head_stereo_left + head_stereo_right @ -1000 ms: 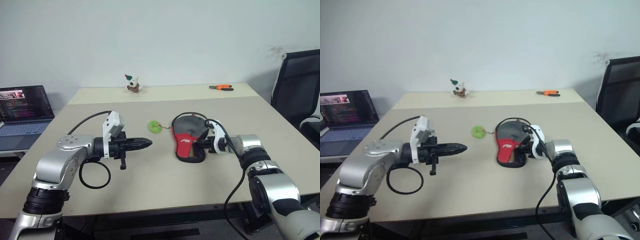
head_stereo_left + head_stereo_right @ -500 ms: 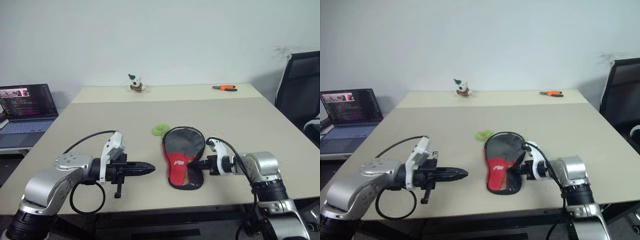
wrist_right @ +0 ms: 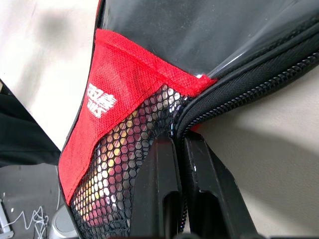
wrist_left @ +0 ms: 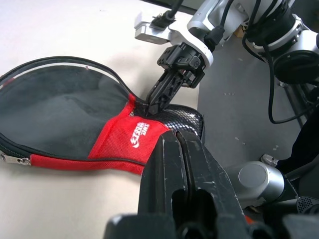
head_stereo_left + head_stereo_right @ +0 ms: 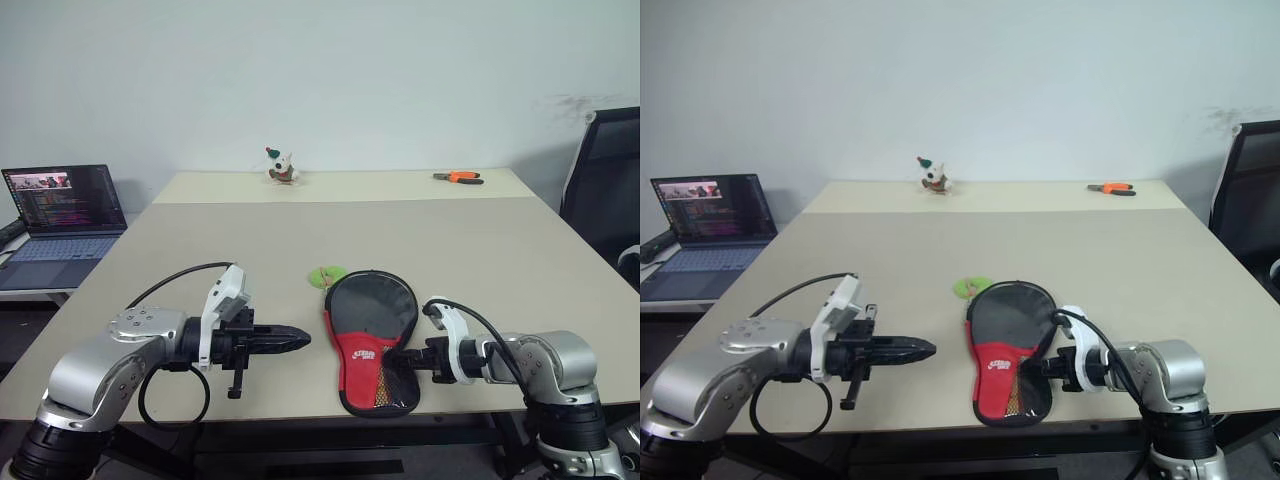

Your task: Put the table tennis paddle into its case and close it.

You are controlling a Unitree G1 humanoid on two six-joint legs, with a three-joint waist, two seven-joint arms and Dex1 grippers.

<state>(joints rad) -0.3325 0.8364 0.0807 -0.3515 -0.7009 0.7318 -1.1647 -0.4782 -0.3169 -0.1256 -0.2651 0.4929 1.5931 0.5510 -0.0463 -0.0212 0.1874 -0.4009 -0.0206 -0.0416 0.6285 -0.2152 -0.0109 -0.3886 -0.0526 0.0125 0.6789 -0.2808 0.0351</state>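
1. The flat paddle-shaped black fabric case (image 5: 368,335) with a red lower part, a white logo and a mesh pocket lies on the beige surface (image 5: 480,250), close to the near edge; its narrow mesh end points toward that edge.
2. The right pincer (image 4: 155,102) has its two black fingers pressed together at the case's edge, where the red part meets the mesh beside the zipper line; the right wrist view shows the fingertips against the zipper track, though whether fabric is actually pinched between them cannot be told.
3. The left pincer (image 5: 296,341) is fully closed on nothing, held above the surface to the case's left and apart from it, pointing toward it.
4. A small green tag (image 5: 327,275) lies just beyond the case's round end.
5. The paddle itself cannot be made out; the case looks flat and mostly zipped.
6. Far back on the surface sit a small white toy figure (image 5: 282,165) and orange-handled pliers (image 5: 458,177), well apart from each other.
7. An open laptop (image 5: 62,200) stands off to the left, and a black office chair (image 5: 605,170) is at the right.
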